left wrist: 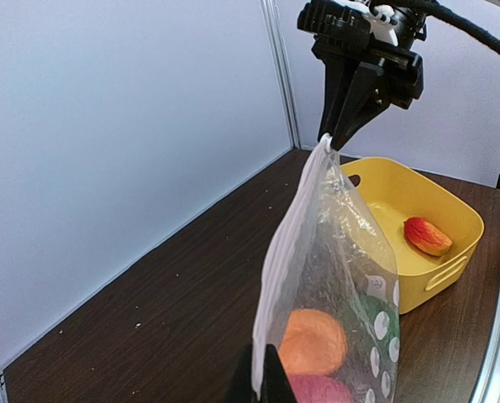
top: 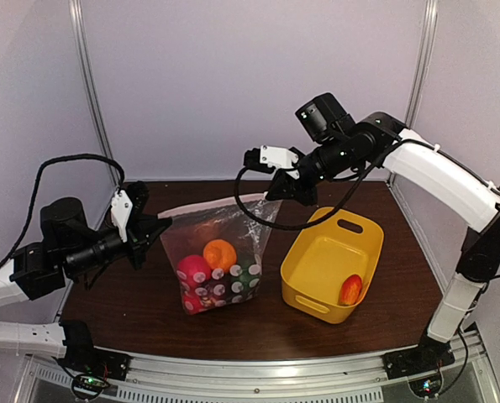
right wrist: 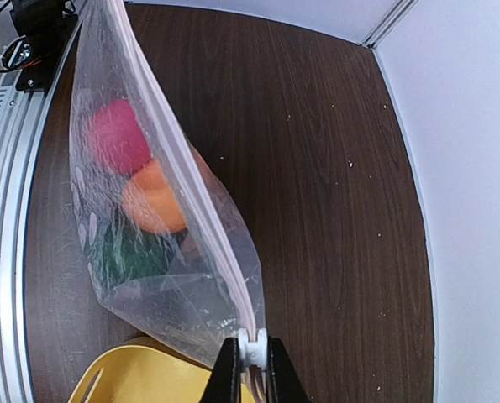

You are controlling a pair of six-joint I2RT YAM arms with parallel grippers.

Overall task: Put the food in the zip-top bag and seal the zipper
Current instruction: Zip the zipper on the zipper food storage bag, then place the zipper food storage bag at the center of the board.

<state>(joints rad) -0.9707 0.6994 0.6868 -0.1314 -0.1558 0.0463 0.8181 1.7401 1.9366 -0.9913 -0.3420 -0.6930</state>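
Note:
The zip-top bag (top: 220,252) hangs stretched between both grippers, its bottom resting on the table. Inside it lie an orange food (top: 219,253), a pink one (top: 193,270) and a green one (top: 248,275). My left gripper (top: 164,222) is shut on the left end of the zipper (left wrist: 287,243), seen at the bottom of the left wrist view (left wrist: 266,382). My right gripper (right wrist: 254,369) is shut on the white slider tab (right wrist: 254,348) at the right end of the zipper (right wrist: 182,159). One red-orange food (top: 350,289) lies in the tub.
A yellow tub (top: 317,252) with handle slots stands to the right of the bag, just below my right gripper. The dark wooden table (top: 132,311) is walled by pale panels at the back and sides.

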